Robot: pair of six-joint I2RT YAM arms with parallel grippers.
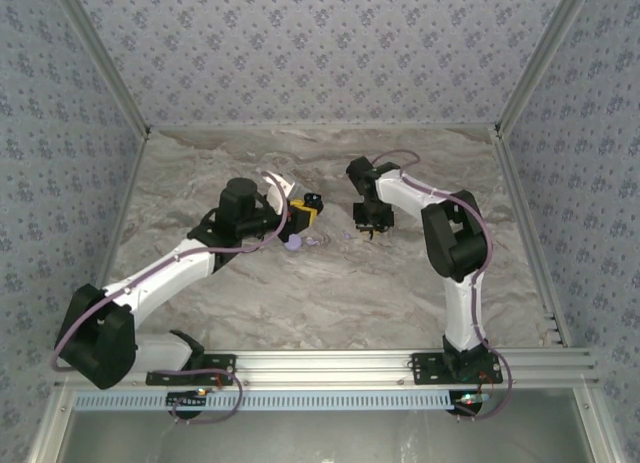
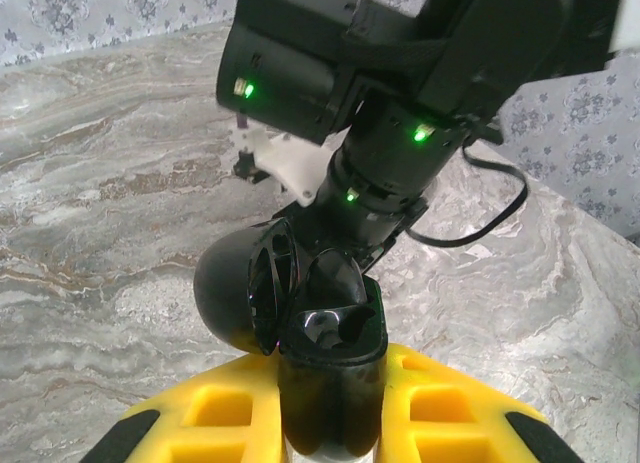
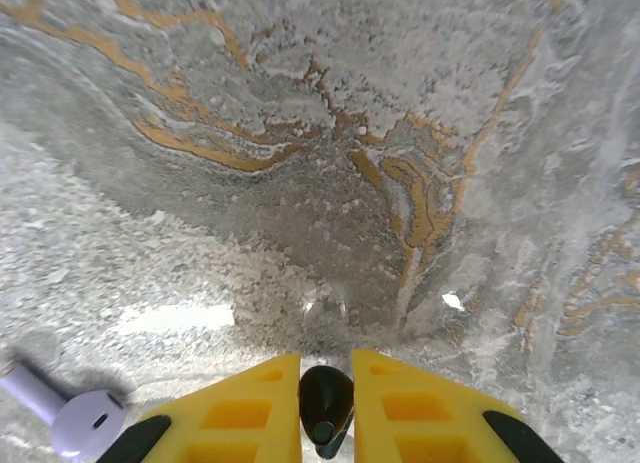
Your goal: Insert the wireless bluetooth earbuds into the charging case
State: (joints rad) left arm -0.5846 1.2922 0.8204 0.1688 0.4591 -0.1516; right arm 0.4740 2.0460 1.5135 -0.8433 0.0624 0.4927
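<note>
A: Your right gripper point(image 3: 326, 375) is clamped on an earbud point(image 3: 326, 408), likely ready to carry over. Second earbud point(image 3: 75, 418) lies lower left.
B: And your left gripper point(image 2: 330, 383) pinches a black lidded object point(image 2: 320, 323), probably steadying it. The charging case point(image 1: 293, 245) is that object, held above the table point(image 1: 300, 303).

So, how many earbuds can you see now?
2. One lavender earbud lies on the table, left of the right gripper. A second, dark earbud is held between that gripper's fingers and is partly hidden.
</note>
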